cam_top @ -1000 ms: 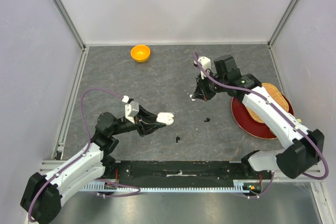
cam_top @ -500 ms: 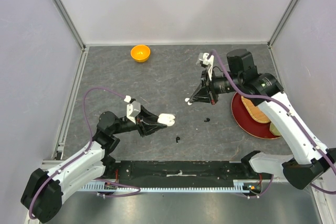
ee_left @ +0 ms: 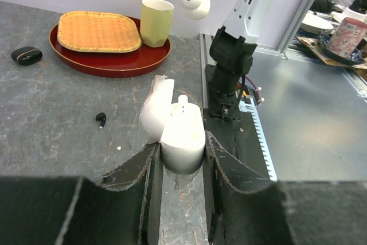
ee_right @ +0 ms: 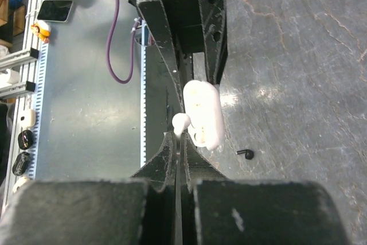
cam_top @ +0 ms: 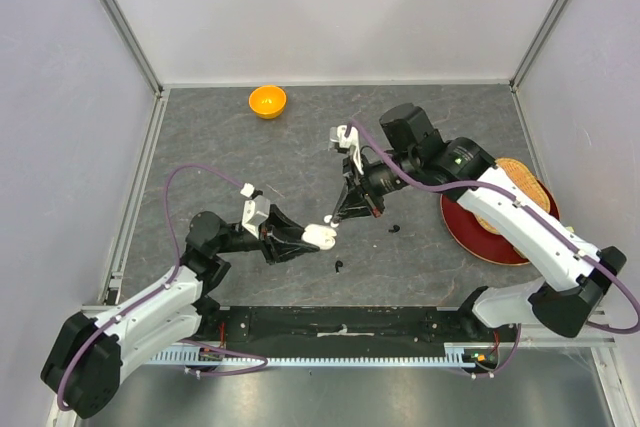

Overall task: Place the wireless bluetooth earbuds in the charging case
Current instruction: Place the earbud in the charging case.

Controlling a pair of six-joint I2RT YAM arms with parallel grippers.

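My right gripper (ee_right: 179, 137) is fully closed on a white earbud (ee_right: 181, 122), pinching it at the fingertips just over the open white charging case (ee_left: 182, 133). My left gripper (ee_left: 182, 156) clamps that case by its sides, with the lid tipped back. I judge the step in hand to be seating this bud, so the next move calls for a short, straight descent with the bud aligned to a well, then release. A black earbud (cam_top: 339, 267) lies loose on the table (cam_top: 250, 167) nearby, and a black case (ee_left: 26, 55) sits well apart beside the red tray (ee_left: 114, 68).
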